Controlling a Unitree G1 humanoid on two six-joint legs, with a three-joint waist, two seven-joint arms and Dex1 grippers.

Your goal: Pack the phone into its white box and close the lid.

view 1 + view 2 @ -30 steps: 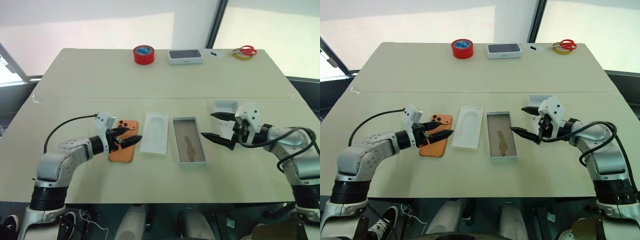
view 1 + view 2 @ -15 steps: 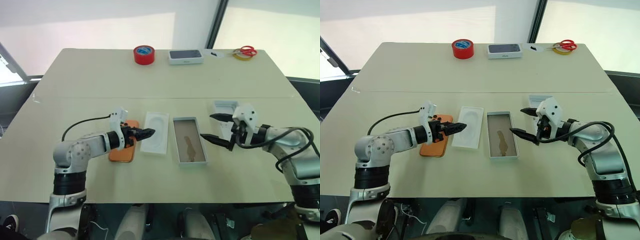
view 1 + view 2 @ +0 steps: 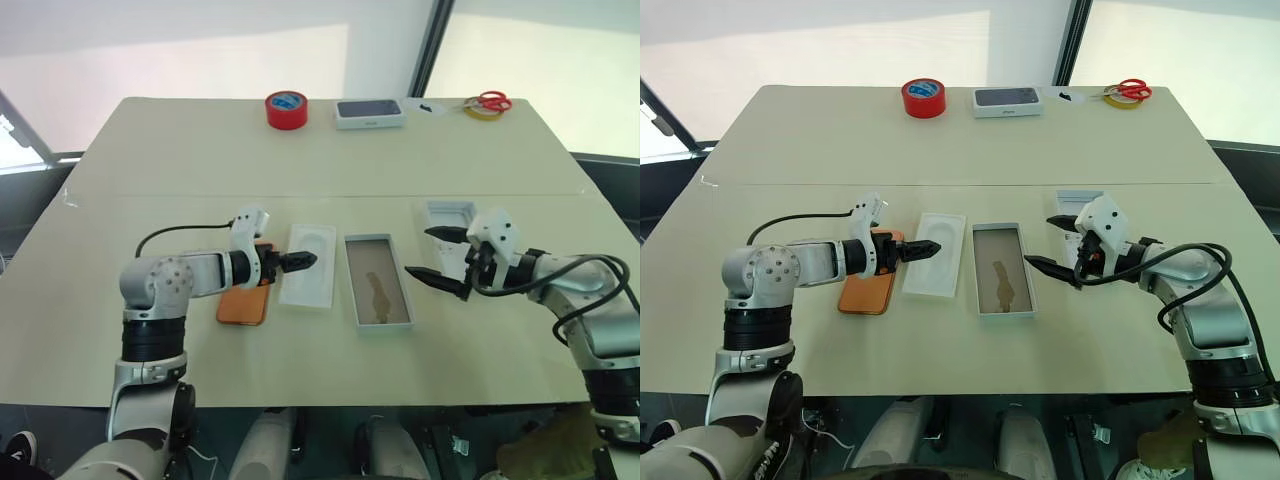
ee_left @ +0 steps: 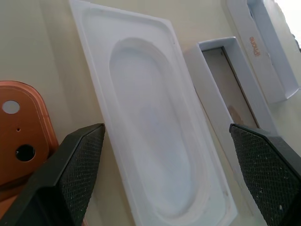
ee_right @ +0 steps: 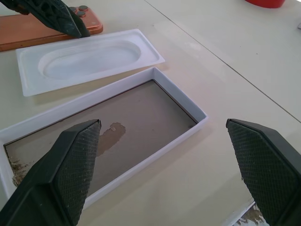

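While both arms hang over the pale beige bench (image 3: pixel 150 170), nothing is packed yet. The orange smartphone with rounded corners (image 3: pixel 243 305) lies flat on its face, lenses up, on the near-left part of the bench, partly hidden under the left arm. Just right of it sits a white moulded insert with a rounded recess (image 3: pixel 310 277), and right of that the open white cardboard box base with a brownish-grey floor (image 3: pixel 378 294), empty apart from a stain. The shallow white cardboard lid (image 3: pixel 447 214) lies further right, a bit farther back, partly behind the right arm.

Left claw (image 3: pixel 300 262) has its two black fingers spread wide, holding nothing, hovering over the left edge of the insert. Right claw (image 3: pixel 432 254) is just right of the box base, also wide open and empty, pointing toward it.

Along the far edge: a red roll of tape (image 3: pixel 287 109), a white box with a dark phone picture on top (image 3: pixel 370 113), and red-handled scissors (image 3: pixel 489 102) on a yellowish tape ring.
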